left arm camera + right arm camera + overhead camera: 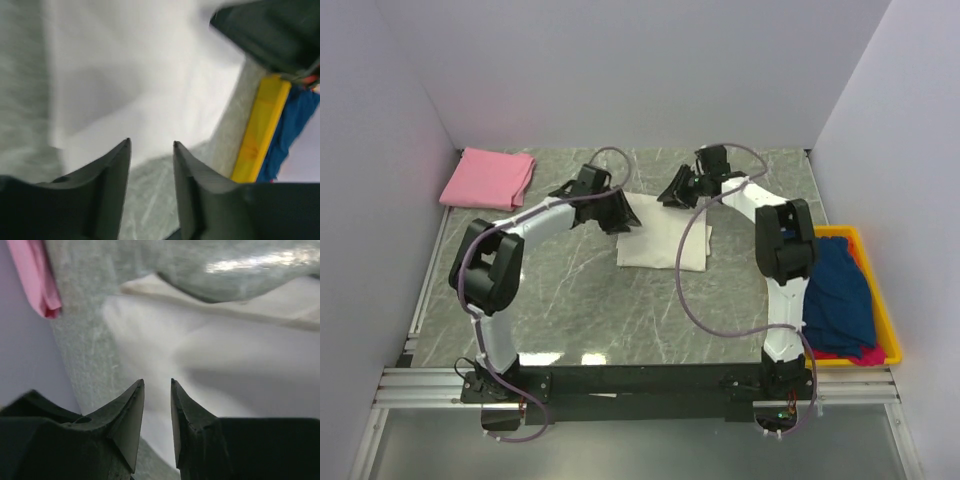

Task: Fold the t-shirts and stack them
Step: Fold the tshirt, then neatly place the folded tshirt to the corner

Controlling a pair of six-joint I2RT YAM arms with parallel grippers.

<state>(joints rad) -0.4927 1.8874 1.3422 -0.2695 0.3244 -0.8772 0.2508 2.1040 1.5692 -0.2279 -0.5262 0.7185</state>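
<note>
A folded cream-white t-shirt (665, 238) lies in the middle of the marble table. My left gripper (620, 215) hovers at its far left corner, open, with nothing between its fingers; in the left wrist view the white cloth (145, 85) lies just beyond the gripper (151, 144). My right gripper (676, 192) is at the shirt's far edge, open and empty; the right wrist view shows the gripper (157, 382) over the white cloth (225, 355). A folded pink t-shirt (488, 177) lies at the far left. Dark blue (842, 290) and magenta (865, 353) t-shirts sit in the bin.
A yellow plastic bin (885, 315) stands at the right edge of the table, also seen in the left wrist view as a yellow rim (260, 130). White walls enclose the table on three sides. Purple cables loop from both arms.
</note>
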